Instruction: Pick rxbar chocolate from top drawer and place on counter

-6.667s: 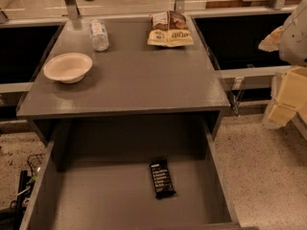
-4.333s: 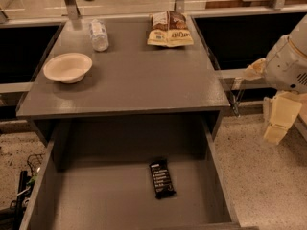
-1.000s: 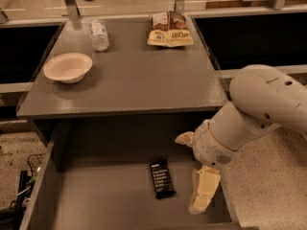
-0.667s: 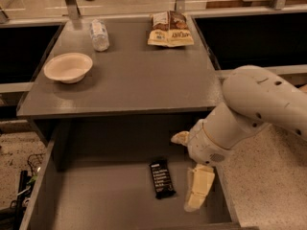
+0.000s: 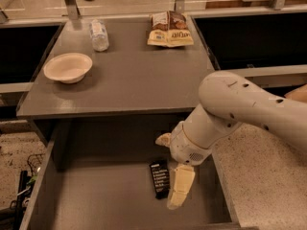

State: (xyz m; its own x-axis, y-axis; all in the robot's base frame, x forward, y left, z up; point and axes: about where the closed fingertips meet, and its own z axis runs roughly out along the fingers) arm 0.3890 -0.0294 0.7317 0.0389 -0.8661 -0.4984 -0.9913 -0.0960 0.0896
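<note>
Rxbar chocolate (image 5: pixel 159 178), the flat black white-lettered bar, lay ungrasped at lower centre in the grey top drawer (image 5: pixel 96 200); your cream gripper (image 5: pixel 172 166), fingers (image 5: pixel 181 191) apart beside it, likely needed closing on it.

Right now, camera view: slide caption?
Gripper inside the open top drawer, right at the rxbar chocolate on its floor.

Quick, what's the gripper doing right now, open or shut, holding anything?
Gripper: open, holding nothing, down in the top drawer, close by the rxbar chocolate.
</note>
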